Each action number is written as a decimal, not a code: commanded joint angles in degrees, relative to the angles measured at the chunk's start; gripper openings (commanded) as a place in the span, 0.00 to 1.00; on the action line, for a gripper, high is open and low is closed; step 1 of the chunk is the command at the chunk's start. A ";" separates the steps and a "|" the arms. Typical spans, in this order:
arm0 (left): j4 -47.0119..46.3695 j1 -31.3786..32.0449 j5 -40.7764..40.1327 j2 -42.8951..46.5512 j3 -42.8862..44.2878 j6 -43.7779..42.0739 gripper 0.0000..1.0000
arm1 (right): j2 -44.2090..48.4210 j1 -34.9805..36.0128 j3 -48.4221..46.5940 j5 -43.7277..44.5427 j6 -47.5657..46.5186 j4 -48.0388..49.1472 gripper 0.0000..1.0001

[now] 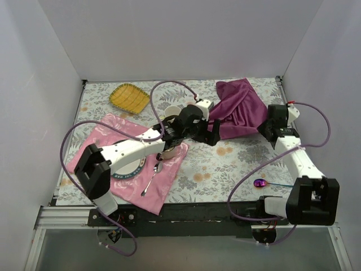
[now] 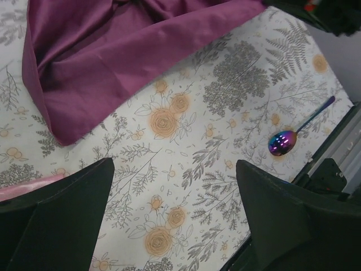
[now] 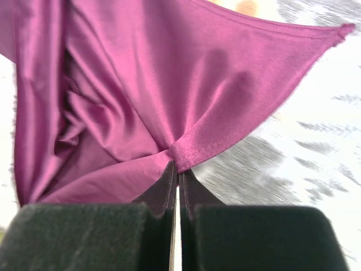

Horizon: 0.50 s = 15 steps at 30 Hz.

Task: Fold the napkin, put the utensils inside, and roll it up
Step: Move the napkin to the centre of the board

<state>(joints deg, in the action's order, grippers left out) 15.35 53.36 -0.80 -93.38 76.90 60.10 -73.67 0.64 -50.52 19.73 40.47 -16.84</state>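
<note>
Entry: napkin (image 1: 240,107), dark purple satin, plain, lay bunched and creased at the far right of the counter (image 1: 225,164), with one corner trailing toward the middle. It was judged light, limp and slippery, apt to slide over itself and to slip out of a shallow pinch. A hold was best taken at a hemmed edge or corner, with a good bite of cloth. Right pincer (image 3: 176,169): jaws closed tight on a gathered fold at the napkin's right side. Left pincer (image 2: 174,164): jaws wide, holding nothing, poised over bare counter just short of the napkin's near corner. Small spoon (image 2: 282,141), blue handle and shiny purple head, lay at the near right, well apart from the napkin and close to the counter's front edge. Room: open floral surface lay between napkin and spoon, probably enough to spread the cloth. The right wall (image 1: 321,68) stood near the napkin, and a pink placemat (image 1: 107,132) bounded the left.
</note>
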 commanded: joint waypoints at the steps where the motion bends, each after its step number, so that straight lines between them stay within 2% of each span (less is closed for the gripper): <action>1: 5.64 0.42 -2.61 -9.06 5.88 1.34 0.87 | 6.86 -1.79 6.83 5.41 -5.05 -5.40 0.01; 4: 8.10 1.65 -5.96 -16.18 10.01 -1.46 0.86 | 9.50 -2.84 8.95 4.71 -5.22 -6.80 0.01; 8: 11.89 2.36 -18.24 -23.49 14.15 -2.88 0.84 | 12.31 -5.29 10.00 3.92 -6.19 -7.68 0.01; 9: 12.07 2.36 -19.41 -24.03 13.98 -3.05 0.81 | 12.93 -5.82 10.18 3.57 -6.54 -7.85 0.01; 10: 11.98 2.27 -20.03 -24.21 13.71 -3.14 0.73 | 13.98 -6.53 10.53 3.22 -6.89 -7.77 0.01; 15: 7.42 2.27 -20.91 -20.18 8.02 -2.53 0.71 | 15.31 -7.76 11.76 1.46 -8.21 -6.71 0.04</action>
<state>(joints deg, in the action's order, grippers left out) 25.67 55.68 -16.64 -120.38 87.33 58.22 -59.53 -6.22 -39.64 21.82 34.26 -24.45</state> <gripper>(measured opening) 0.714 0.033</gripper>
